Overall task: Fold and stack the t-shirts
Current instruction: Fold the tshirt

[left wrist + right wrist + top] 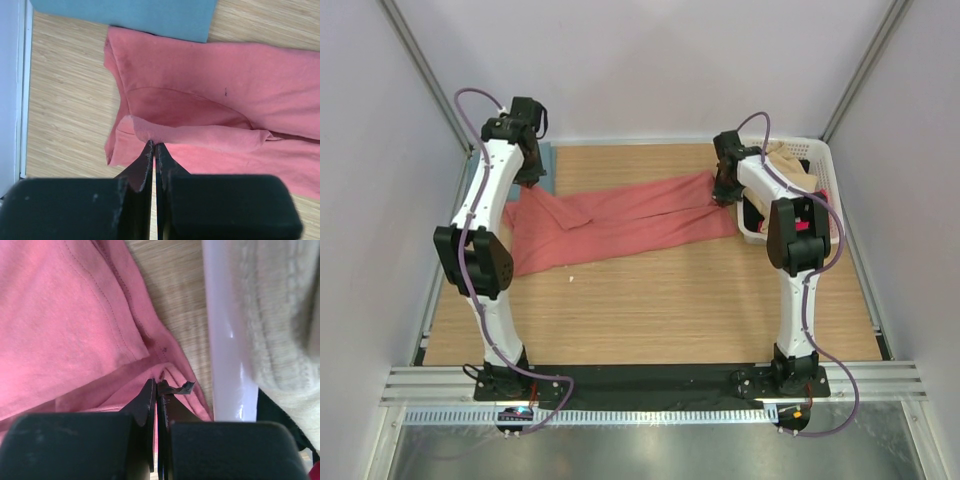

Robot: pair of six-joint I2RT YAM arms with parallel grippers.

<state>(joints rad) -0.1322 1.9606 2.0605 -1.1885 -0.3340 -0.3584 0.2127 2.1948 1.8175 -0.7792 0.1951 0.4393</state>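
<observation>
Teal shirt (125, 15) lies at far-left corner. Left gripper (154, 151) fingers clamp red shirt (620, 220) at its left end; cloth stretches across far half. Right gripper (157, 389) fingers clamp its right end, beside basket (823, 165).

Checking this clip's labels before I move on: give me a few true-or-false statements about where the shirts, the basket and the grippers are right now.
1. The salmon-red shirt lies stretched across the table between the left gripper and the right gripper. True.
2. The right gripper is shut on the salmon-red shirt beside the white basket. True.
3. The teal-blue shirt sits in the white basket. False: it lies on the table at the far left, next to the salmon-red shirt; the basket holds a beige knit cloth.
4. The left gripper is wide open. False: its fingers are closed on the salmon-red shirt's edge.
</observation>
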